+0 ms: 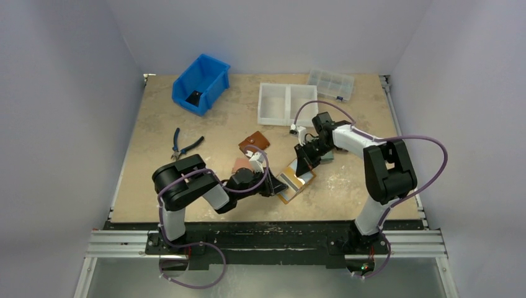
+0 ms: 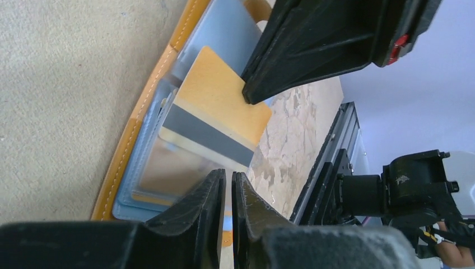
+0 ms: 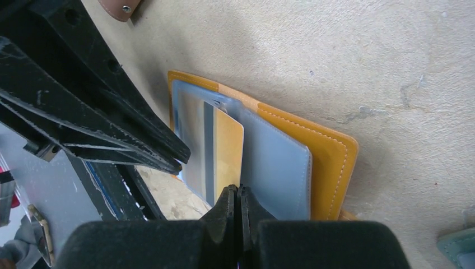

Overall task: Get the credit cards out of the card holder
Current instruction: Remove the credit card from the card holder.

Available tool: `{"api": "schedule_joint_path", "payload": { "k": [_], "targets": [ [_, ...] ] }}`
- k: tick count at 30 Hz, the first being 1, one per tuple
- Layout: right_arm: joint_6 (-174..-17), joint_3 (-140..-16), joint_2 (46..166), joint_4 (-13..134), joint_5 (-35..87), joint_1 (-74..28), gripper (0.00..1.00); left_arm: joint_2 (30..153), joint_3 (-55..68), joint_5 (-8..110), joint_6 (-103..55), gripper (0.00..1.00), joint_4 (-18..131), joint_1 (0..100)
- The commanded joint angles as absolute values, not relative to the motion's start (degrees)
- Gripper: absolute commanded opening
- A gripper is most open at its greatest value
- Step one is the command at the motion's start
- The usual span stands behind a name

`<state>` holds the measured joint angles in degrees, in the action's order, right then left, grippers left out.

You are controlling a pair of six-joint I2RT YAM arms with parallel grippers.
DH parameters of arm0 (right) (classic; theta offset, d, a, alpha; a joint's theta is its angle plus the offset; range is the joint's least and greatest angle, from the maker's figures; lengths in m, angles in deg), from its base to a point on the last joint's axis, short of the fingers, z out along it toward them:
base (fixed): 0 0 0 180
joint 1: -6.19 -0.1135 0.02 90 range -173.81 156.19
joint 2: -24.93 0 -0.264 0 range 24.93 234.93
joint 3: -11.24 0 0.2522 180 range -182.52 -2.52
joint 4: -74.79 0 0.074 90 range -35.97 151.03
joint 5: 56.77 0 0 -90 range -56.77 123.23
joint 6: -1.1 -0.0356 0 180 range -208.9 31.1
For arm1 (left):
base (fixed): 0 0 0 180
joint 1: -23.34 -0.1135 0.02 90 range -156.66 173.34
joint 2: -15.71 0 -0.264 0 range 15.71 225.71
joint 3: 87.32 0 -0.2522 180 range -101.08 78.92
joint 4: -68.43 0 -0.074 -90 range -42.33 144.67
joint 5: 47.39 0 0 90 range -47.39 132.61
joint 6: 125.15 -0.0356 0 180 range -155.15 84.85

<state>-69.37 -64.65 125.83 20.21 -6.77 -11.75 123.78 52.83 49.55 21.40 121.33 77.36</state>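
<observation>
the card holder (image 3: 327, 168) lies open on the table (image 1: 347, 192), near the front middle and between the two arms, its mustard-orange cover face down and its clear bluish-grey sleeves (image 3: 274, 168) fanned upward. one orange-yellow credit card (image 3: 228, 151) with a dark stripe along its length stands partly out of a sleeve; i can read no lettering on it. the right gripper (image 3: 236, 193) is fully closed, its tip touching the edge of that card, with that edge clamped between the fingers. the left gripper (image 2: 228, 178) is drawn in to a narrow slit right at the card's opposite edge, and i cannot tell whether the card is pinched in it. at the far left stands a blue bin (image 1: 215, 81) with a small dark object (image 1: 195, 97) inside. near the far middle sits a white tray (image 1: 289, 104) of two compartments, and just behind it a clear lidded box (image 1: 331, 84) divided into small cells, its contents too small to make out. a brown wallet (image 1: 255, 141) and a pink wallet (image 1: 240, 166) lie just left of the holder, with pliers (image 1: 185, 144) farther left.
</observation>
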Motion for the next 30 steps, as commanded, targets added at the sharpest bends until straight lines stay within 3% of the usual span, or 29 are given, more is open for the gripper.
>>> {"api": "schedule_joint_path", "payload": {
  "k": [1,6,20,24,30],
  "targets": [
    [-68.95,-65.81,122.53,21.41,-6.62,-11.12,0.00,122.75,50.76,47.27,22.03,0.12,117.32,77.53],
    [-68.94,-65.72,121.01,21.49,-6.89,-9.72,0.00,124.58,50.52,43.48,23.32,0.08,110.12,77.33],
    [-68.19,-65.23,118.03,21.39,-6.97,-6.11,0.00,125.19,53.25,44.69,24.33,0.06,111.61,74.56],
    [-67.69,-64.96,115.66,21.60,-7.89,-5.11,0.00,122.00,54.61,47.54,22.83,0.12,116.80,74.42],
    [-66.65,-64.80,117.44,21.20,-7.77,-4.97,0.00,113.87,54.79,47.45,19.95,0.25,111.42,74.48]
  ]
}}
